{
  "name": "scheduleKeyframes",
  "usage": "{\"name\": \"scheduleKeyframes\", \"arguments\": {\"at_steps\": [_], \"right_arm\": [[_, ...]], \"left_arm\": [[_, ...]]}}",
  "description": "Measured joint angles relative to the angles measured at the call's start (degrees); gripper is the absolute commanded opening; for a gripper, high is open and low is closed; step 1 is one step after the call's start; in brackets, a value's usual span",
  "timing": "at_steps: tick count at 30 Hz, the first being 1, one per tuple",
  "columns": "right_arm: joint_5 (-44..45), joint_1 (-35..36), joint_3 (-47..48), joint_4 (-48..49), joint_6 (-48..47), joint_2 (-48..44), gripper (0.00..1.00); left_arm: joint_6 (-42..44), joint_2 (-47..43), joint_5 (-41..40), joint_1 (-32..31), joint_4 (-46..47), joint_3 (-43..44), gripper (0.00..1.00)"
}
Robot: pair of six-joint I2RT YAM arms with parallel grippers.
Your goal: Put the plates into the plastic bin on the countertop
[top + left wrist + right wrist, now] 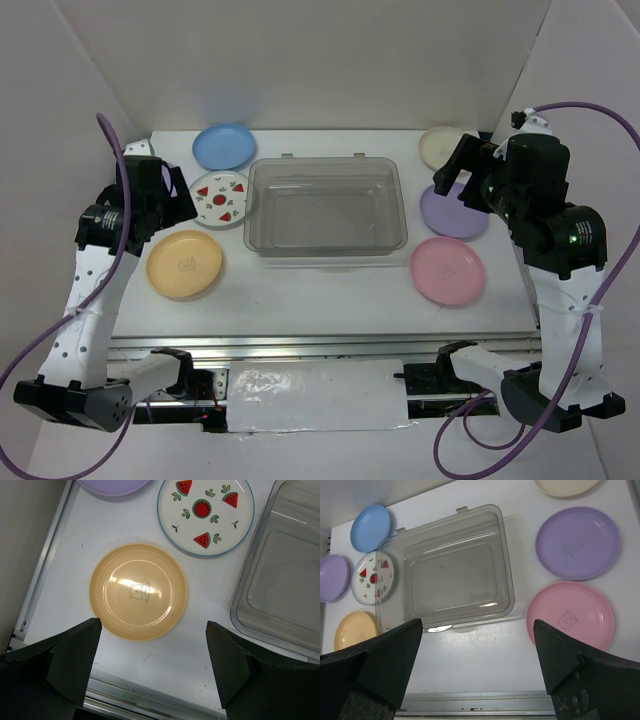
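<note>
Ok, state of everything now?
plastic bin: upright, empty
blue plate: outside bin
watermelon plate: outside bin
yellow-orange plate: outside bin
pink plate: outside bin
lavender plate: outside bin
second lavender plate: outside bin
cream plate: outside bin
left pincer: open, empty
right pincer: open, empty

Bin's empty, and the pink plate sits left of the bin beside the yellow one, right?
No. The top view shows the pink plate right of the bin, near the lavender plate. The yellow plate is on the left, and the bin is empty.

All 3 views look down, the 2 wrist views closer, sharing the plastic bin [325, 215].
</note>
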Motion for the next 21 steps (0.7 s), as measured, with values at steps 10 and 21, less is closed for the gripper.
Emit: {"name": "scheduleKeyframes", "arguments": {"at_steps": [10, 21], "right_arm": [[-0.74, 0.46, 0.0, 0.02, -0.24, 0.02, 1.0], [-12.63, 1.95, -4.17, 1.99, -2.64, -0.09, 1.0]], "left_arm": [[-2.12, -1.49, 4.92, 2.34, 2.08, -0.15, 0.99], [-9.55, 18.71, 31.45, 22.29, 20.63, -7.52, 0.99]]}}
